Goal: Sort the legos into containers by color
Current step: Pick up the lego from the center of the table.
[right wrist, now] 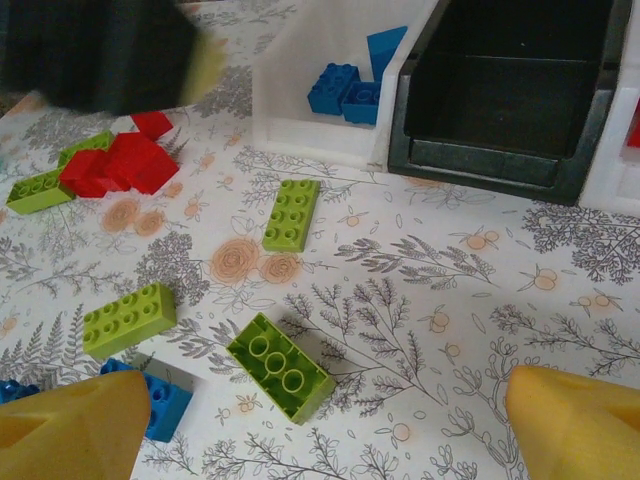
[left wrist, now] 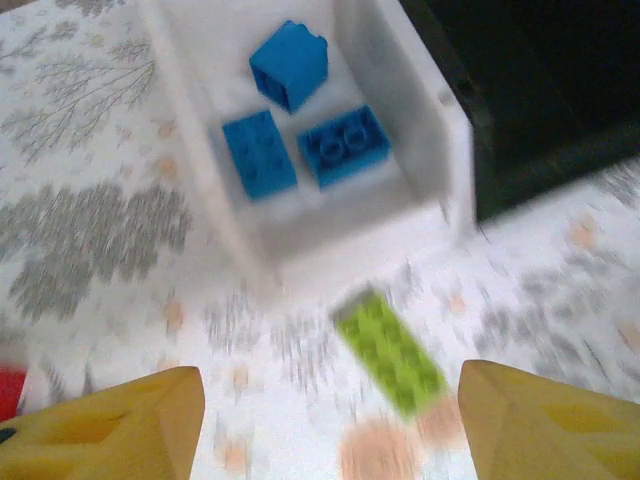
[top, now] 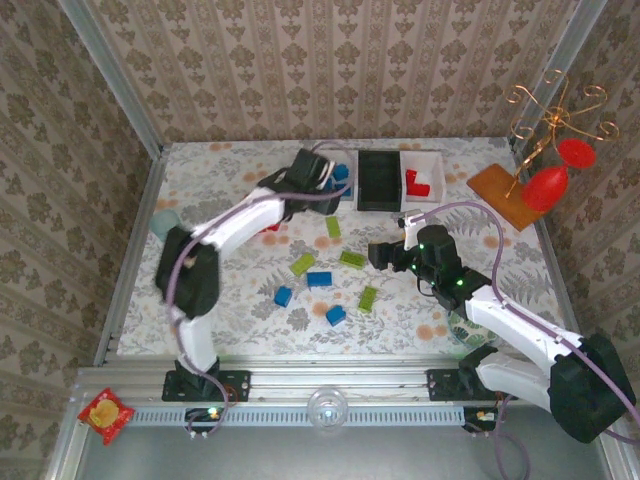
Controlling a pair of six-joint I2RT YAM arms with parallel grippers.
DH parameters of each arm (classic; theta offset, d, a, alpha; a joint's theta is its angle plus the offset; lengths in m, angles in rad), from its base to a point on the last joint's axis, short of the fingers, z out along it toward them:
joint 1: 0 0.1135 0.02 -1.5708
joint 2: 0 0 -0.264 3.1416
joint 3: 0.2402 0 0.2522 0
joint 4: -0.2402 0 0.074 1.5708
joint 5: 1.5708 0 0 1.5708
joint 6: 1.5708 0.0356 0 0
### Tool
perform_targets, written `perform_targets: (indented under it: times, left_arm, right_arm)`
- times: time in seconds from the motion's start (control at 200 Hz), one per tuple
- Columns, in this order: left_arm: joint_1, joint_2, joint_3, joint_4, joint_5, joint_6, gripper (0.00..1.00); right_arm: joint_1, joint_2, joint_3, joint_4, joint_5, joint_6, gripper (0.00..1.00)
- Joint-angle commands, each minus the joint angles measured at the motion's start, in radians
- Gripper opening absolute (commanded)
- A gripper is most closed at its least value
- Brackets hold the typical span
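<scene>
My left gripper (top: pixel 312 178) hangs open by the left white bin (left wrist: pixel 440 150), which holds three blue bricks (left wrist: pixel 258 152). Below its blurred fingers lies a lime green brick (left wrist: pixel 390 350), nothing held. The black bin (top: pixel 378 180) stands in the middle and looks empty. The right white bin (top: pixel 430 160) holds red bricks (top: pixel 415 182). My right gripper (right wrist: pixel 325 430) is open above an upside-down green brick (right wrist: pixel 280 367). Loose green bricks (right wrist: pixel 292 214), blue bricks (top: pixel 320 279) and red bricks (right wrist: pixel 120 165) lie scattered on the table.
A pale teal cup (top: pixel 165 222) stands at the left edge. An orange board (top: pixel 500 190) with red ornaments (top: pixel 545 187) on a gold wire stand sits at the back right. Wallpapered walls enclose the floral table (top: pixel 230 300).
</scene>
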State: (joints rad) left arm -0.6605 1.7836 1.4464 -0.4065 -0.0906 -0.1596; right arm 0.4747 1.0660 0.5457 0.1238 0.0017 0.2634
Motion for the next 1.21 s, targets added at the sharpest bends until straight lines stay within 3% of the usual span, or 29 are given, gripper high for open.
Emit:
perform_targets:
  times: [0.0, 0.13, 0.24, 0.485, 0.57, 0.755, 0.88, 1.2]
  left_arm:
    - [-0.015, -0.251, -0.245, -0.03, 0.054, -0.064, 0.71]
    - [-0.046, -0.485, -0.477, -0.24, 0.05, -0.134, 0.78]
    - [-0.07, -0.593, -0.587, -0.302, 0.088, -0.185, 0.85]
    - [-0.077, -0.505, -0.676, -0.224, 0.165, -0.196, 0.84]
    - [-0.077, -0.452, -0.68, -0.181, 0.173, -0.186, 0.8]
    - [-0.077, -0.331, -0.646, -0.155, 0.143, -0.153, 0.6]
    - [-0.077, -0.273, -0.649, -0.162, 0.098, -0.155, 0.55]
    - [-0.097, -0.268, -0.658, 0.003, 0.078, -0.199, 0.3]
  right_arm:
    - [-0.004, -0.014, -0.016, -0.012, 0.036, -0.014, 0.93]
    - [-0.003, 0.006, -0.02, 0.005, 0.026, -0.015, 0.93]
    - [-0.001, 0.023, -0.025, 0.036, -0.046, -0.033, 0.93]
    - [0.009, 0.025, -0.043, 0.089, -0.104, -0.034, 0.93]
    - [0.01, 0.025, -0.045, 0.091, -0.101, -0.032, 0.93]
    - [0.01, 0.031, -0.042, 0.088, -0.103, -0.03, 0.93]
    - [0.01, 0.023, -0.041, 0.085, -0.098, -0.032, 0.93]
    - [0.015, 0.027, -0.024, 0.068, -0.103, -0.037, 0.93]
